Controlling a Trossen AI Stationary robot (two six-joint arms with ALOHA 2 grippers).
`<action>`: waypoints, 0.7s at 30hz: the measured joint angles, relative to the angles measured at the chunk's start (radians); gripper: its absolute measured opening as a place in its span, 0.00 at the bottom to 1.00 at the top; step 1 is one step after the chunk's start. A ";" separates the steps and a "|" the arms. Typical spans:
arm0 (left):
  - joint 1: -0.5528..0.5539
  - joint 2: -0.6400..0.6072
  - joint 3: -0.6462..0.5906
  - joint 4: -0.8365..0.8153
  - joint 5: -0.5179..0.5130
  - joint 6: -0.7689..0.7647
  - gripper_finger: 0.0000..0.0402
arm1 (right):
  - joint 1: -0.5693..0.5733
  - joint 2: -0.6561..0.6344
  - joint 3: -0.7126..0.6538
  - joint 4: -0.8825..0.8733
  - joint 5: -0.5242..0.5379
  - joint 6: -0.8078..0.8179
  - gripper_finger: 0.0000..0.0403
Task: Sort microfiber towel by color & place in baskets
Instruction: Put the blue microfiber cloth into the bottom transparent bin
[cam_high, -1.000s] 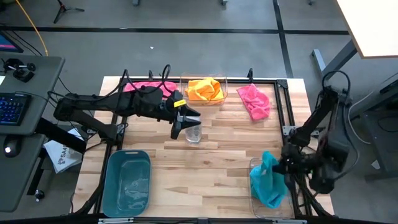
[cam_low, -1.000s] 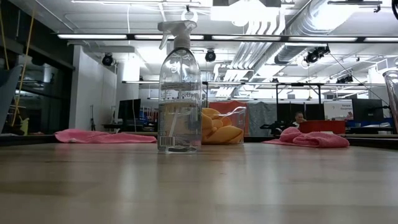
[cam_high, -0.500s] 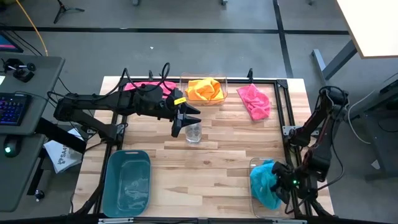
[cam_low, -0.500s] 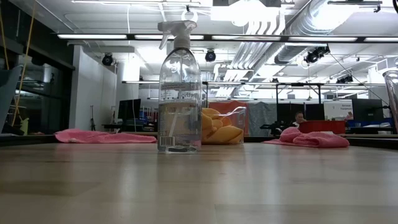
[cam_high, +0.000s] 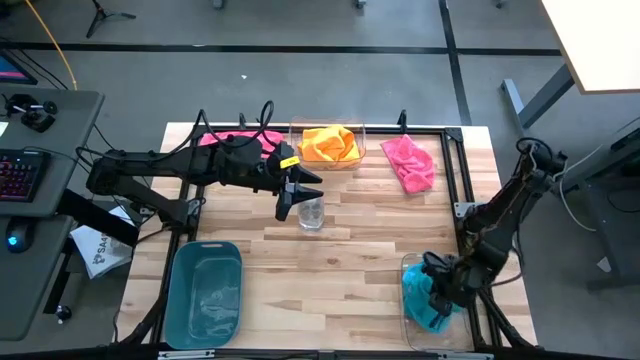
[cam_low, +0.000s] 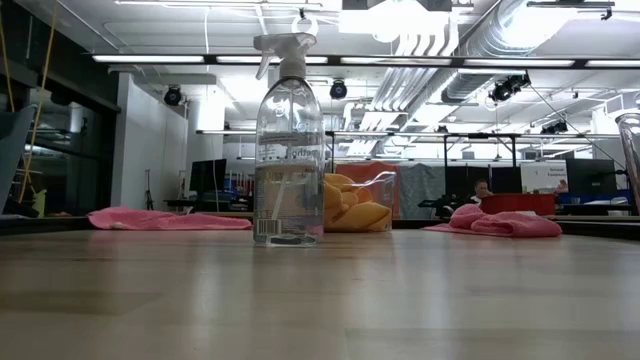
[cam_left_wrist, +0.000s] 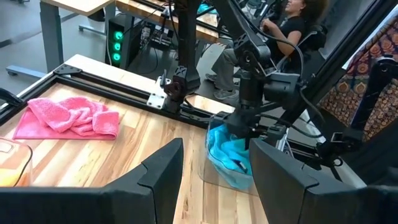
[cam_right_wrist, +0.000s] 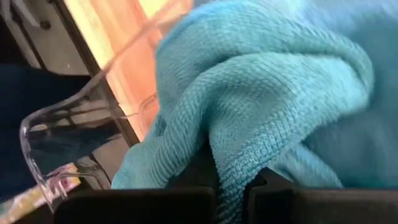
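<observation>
My right gripper (cam_high: 437, 293) reaches down into the clear basket (cam_high: 408, 264) at the table's near right corner, shut on a teal towel (cam_high: 425, 300) that lies bunched inside it. A second clear basket (cam_high: 352, 160) at the far edge holds an orange towel (cam_high: 328, 144). The teal basket (cam_high: 204, 292) sits near left. One pink towel (cam_high: 408, 162) lies flat on the table far right, another (cam_high: 235, 140) far left. My left gripper (cam_high: 300, 195) hovers open at mid-table, above a clear spray bottle (cam_high: 311, 212). My right gripper pinches a fold of the teal towel (cam_right_wrist: 227, 155) between its two fingers (cam_right_wrist: 155, 202), several layers thick. It comes from above, pointing down into the clear basket (cam_right_wrist: 81, 124). The towel (cam_left_wrist: 224, 155) is heaped slack around the fingers inside the basket.
The spray bottle (cam_low: 288, 150) stands upright mid-table, in front of the orange-towel basket (cam_low: 360, 205). A black frame rail (cam_high: 455, 170) runs around the table's edges. Bare wood lies between the bottle and the two near baskets. A person (cam_left_wrist: 298, 25) sits beyond the table's right side.
My right gripper has gone down into the near right clear basket and a little toward the table's near edge, carrying the teal towel. The towel hung below the gripper over the basket before; now it has sunk and bunched up inside. The left arm has kept still.
</observation>
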 joint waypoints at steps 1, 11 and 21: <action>0.000 0.000 0.000 0.000 0.000 0.003 0.43 | -0.018 0.004 0.000 0.010 -0.015 -0.039 0.00; 0.000 0.000 0.000 0.000 -0.001 0.027 0.43 | -0.080 0.178 0.000 0.153 -0.184 -0.323 0.00; 0.002 0.000 0.000 0.001 -0.053 0.028 0.43 | -0.079 0.354 0.006 0.202 -0.238 -0.382 0.00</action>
